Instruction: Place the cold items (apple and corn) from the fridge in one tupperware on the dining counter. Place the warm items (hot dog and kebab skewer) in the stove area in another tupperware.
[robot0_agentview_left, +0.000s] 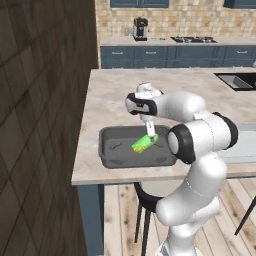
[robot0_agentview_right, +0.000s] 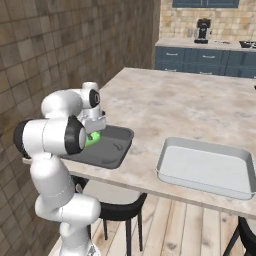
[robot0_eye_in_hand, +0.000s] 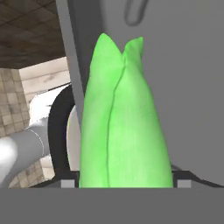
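Dark grey tupperware (robot0_agentview_left: 112, 150) sits at the left end of the dining counter (robot0_agentview_left: 115, 95), near its front edge. Gripper (robot0_agentview_left: 149, 133) points down into it, clamped on the corn (robot0_agentview_left: 144, 143), green husk, held low over the tupperware floor; contact with the floor can't be told. Hand view: corn (robot0_eye_in_hand: 124, 127) runs up from between the fingertips against the grey tupperware interior. To the right, well apart, a light grey tupperware (robot0_agentview_right: 205, 167) on the same counter. Coffee machine (robot0_agentview_left: 140, 28) on the back counter.
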